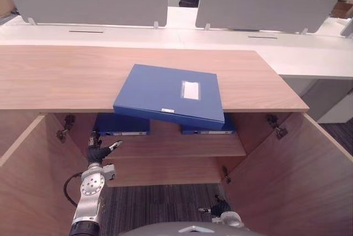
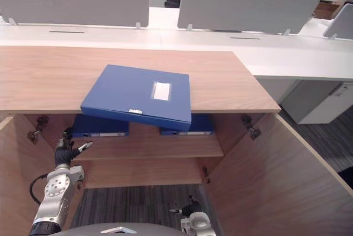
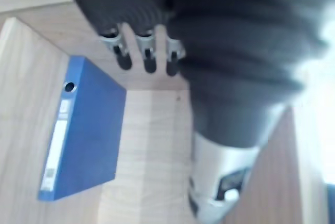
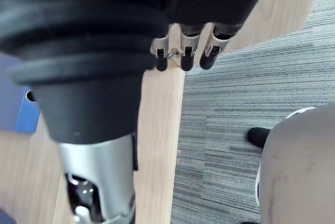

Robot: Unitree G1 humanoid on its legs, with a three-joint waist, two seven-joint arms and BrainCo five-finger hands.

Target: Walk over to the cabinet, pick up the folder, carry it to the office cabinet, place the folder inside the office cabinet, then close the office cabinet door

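A blue folder [image 1: 165,95] with a white label lies flat on the wooden cabinet top [image 1: 55,76], its front corner jutting past the edge. Below it the cabinet stands with both doors swung wide. My left hand [image 1: 98,154] hangs low by the left end of the inner shelf [image 1: 176,145], fingers relaxed and holding nothing. In the left wrist view its fingers [image 3: 149,56] point toward another blue folder [image 3: 84,130] lying on that shelf. Near the bottom of the eye views, my right hand [image 1: 220,208] is open and empty above the carpet.
Two more blue folders [image 1: 121,125] [image 1: 209,130] lie on the shelf inside. The left door [image 1: 27,181] and right door [image 1: 298,181] flank me. Behind the cabinet run white desks with grey dividers [image 1: 88,1]. Grey carpet [image 1: 160,203] lies underfoot.
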